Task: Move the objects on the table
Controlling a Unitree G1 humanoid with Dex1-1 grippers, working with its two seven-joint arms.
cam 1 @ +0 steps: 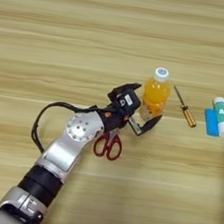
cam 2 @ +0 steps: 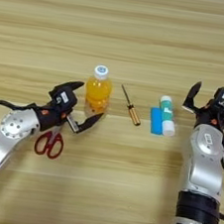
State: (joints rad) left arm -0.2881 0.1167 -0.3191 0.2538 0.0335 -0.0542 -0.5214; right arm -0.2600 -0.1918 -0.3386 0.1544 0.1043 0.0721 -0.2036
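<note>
An orange-juice bottle [cam 1: 156, 92] with a white cap stands upright near the middle of the table [cam 1: 120, 30]. My left gripper [cam 1: 148, 103] is open, its two black fingers spread on either side of the bottle's lower left part. Whether they touch it I cannot tell. Red-handled scissors [cam 1: 108, 146] lie just below my left wrist, their blades hidden under it. Right of the bottle lies a thin amber-handled screwdriver [cam 1: 185, 108]. Further right, a blue block [cam 1: 211, 122] sits against a white-and-teal glue stick [cam 1: 222, 116]. My right gripper [cam 2: 210, 103] is parked at the right edge.
My left arm [cam 1: 63, 152] comes in from the lower left with a black cable looping beside it. The right arm [cam 2: 203, 171] rises along the right edge in the right eye view. Bare wood stretches across the far half of the table.
</note>
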